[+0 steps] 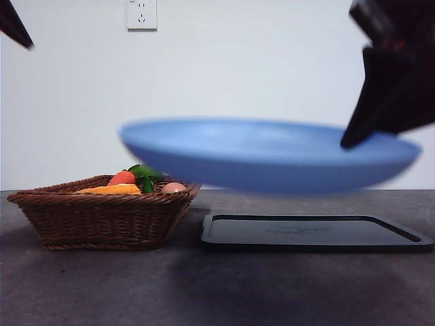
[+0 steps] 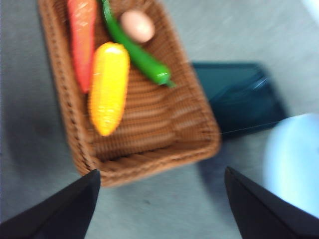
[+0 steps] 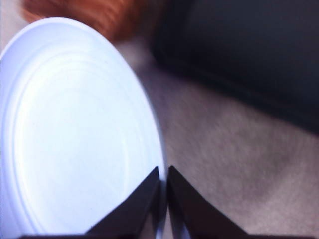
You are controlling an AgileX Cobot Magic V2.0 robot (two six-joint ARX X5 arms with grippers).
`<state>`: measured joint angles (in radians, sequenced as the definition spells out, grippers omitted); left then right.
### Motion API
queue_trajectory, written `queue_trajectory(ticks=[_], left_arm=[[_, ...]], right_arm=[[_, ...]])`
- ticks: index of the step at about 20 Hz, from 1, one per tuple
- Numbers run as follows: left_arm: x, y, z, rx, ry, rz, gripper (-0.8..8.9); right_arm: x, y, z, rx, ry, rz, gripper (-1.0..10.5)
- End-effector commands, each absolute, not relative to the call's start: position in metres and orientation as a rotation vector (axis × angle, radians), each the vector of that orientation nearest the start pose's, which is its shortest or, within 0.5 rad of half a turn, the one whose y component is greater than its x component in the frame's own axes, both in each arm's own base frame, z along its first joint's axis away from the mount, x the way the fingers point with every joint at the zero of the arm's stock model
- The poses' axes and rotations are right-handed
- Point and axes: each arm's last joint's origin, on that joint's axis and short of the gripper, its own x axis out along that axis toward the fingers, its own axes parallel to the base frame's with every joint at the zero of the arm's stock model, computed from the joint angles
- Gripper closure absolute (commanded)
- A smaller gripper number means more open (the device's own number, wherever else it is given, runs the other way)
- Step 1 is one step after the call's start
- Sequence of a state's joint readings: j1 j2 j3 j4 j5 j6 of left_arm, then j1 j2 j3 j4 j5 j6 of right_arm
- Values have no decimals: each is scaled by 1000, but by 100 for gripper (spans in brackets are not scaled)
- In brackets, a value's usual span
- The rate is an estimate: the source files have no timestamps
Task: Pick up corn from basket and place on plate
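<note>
The light-blue plate [image 1: 272,153] hangs in the air above the black tray, held by its right rim in my right gripper [image 1: 357,136]. The right wrist view shows those jaws pinched on the plate's rim [image 3: 160,164], gripper [image 3: 163,174]. The yellow-orange corn [image 2: 108,87] lies in the brown wicker basket [image 2: 164,149], beside a carrot, and shows as an orange sliver [image 1: 112,190] over the basket's rim [image 1: 102,217]. My left gripper [image 2: 159,199] hovers open above the basket's near end, holding nothing; a black tip at the top left [image 1: 13,24] is that arm.
A flat black tray [image 1: 312,232] lies on the dark table right of the basket, under the plate. In the basket also lie a red-orange carrot [image 2: 82,35], a green pepper [image 2: 137,52] and a pinkish egg-like ball [image 2: 137,25]. A wall socket [image 1: 141,13] sits behind.
</note>
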<state>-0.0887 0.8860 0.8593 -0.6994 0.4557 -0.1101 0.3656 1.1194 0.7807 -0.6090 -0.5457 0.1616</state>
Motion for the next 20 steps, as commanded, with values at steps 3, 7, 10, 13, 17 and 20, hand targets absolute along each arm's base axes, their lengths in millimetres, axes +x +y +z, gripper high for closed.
queue_trajectory(ticks=[3, 7, 10, 13, 17, 20], left_arm=[[214, -53, 307, -76, 754, -464, 409], [259, -80, 297, 50, 821, -402, 409], [289, -96, 282, 105, 880, -405, 409], [316, -110, 264, 169, 933, -400, 409], [340, -121, 237, 230, 1000, -395, 409], [350, -125, 218, 268, 1030, -378, 409]], right_arm=[[181, 86, 272, 226, 957, 784, 944], [167, 81, 283, 228, 923, 789, 944], [158, 77, 289, 228, 900, 783, 944], [153, 75, 292, 223, 883, 764, 944], [152, 74, 292, 222, 895, 757, 944], [152, 73, 292, 214, 893, 738, 944]])
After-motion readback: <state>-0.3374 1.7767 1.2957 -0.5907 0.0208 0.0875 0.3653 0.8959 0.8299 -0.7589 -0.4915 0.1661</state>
